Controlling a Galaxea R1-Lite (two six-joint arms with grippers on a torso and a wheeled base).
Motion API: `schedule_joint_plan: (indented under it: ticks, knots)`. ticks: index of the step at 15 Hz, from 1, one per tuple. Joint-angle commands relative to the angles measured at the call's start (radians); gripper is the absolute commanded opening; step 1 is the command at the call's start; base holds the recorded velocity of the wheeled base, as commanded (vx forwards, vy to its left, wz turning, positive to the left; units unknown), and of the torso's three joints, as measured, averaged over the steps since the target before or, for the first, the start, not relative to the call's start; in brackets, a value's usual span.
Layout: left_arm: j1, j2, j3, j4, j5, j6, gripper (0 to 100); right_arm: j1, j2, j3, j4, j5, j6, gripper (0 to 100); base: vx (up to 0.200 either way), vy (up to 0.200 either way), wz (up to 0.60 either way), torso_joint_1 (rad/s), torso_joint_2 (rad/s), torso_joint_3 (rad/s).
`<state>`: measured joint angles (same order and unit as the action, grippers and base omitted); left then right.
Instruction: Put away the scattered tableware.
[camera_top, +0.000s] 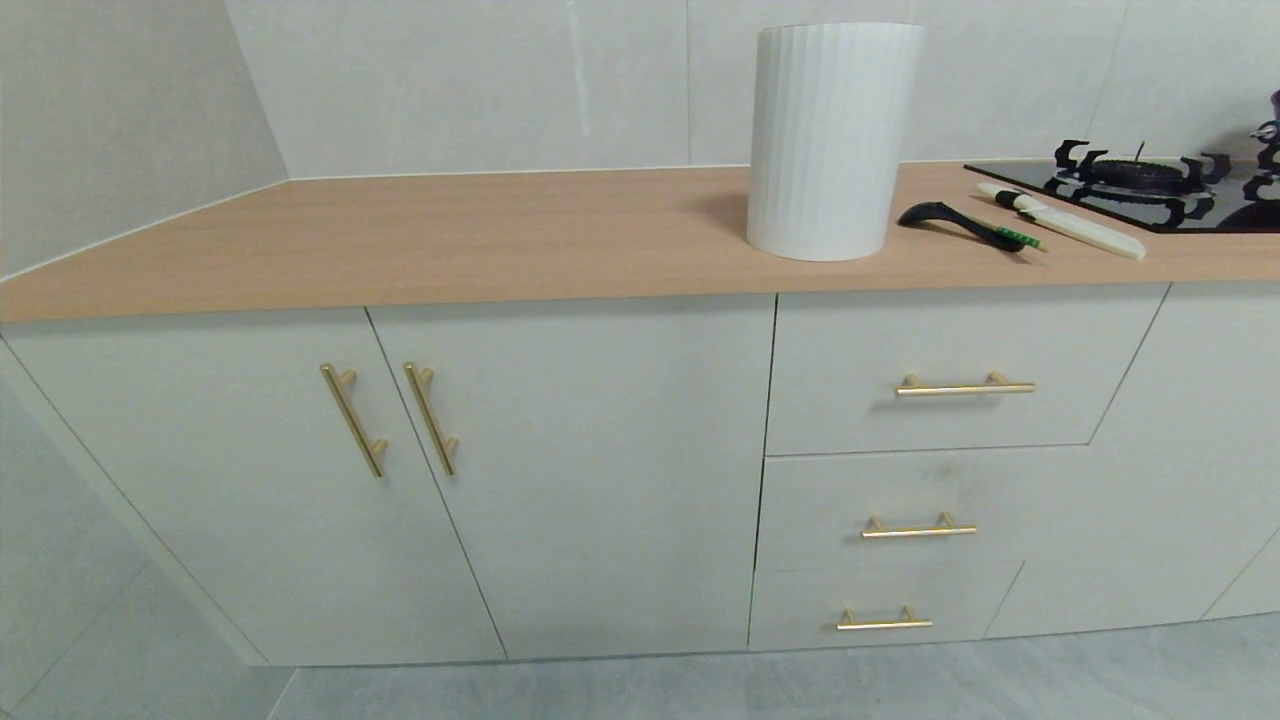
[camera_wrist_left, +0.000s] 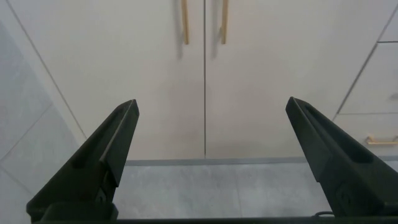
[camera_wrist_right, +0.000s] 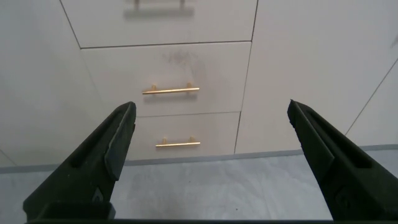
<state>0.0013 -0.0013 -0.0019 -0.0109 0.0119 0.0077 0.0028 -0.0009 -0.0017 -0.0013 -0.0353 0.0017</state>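
Observation:
On the wooden countertop (camera_top: 450, 240) stands a tall white ribbed container (camera_top: 832, 140). Just to its right lie a black utensil with a green-banded tip (camera_top: 962, 226) and a white knife with a black band (camera_top: 1065, 221). My left gripper (camera_wrist_left: 211, 109) is open, held low in front of the double cupboard doors (camera_wrist_left: 205, 74), with nothing between its fingers. My right gripper (camera_wrist_right: 211, 111) is also open and empty, facing the lower drawers (camera_wrist_right: 171, 74) near the floor.
A black gas hob (camera_top: 1150, 190) sits at the counter's far right. Below the counter are two cupboard doors with gold handles (camera_top: 390, 415) and a stack of three drawers (camera_top: 950, 385). A tiled wall closes the left side; grey floor lies below.

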Motion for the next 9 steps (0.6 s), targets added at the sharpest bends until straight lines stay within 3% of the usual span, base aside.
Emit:
schedule_joint_plan:
  ticks: [1,9]
  knots:
    - [0.0,0.001,0.0,0.0,0.0,0.0,100,0.0,0.001,0.0,0.0,0.0,0.0,100,0.0,0.0,0.0,0.0,0.0,0.0]
    - [0.0,0.001,-0.001,-0.001,0.003,-0.002,100,0.0,0.001,0.0,0.0,0.002,-0.022,100,0.0,0.0,0.0,0.0,0.0,0.0]
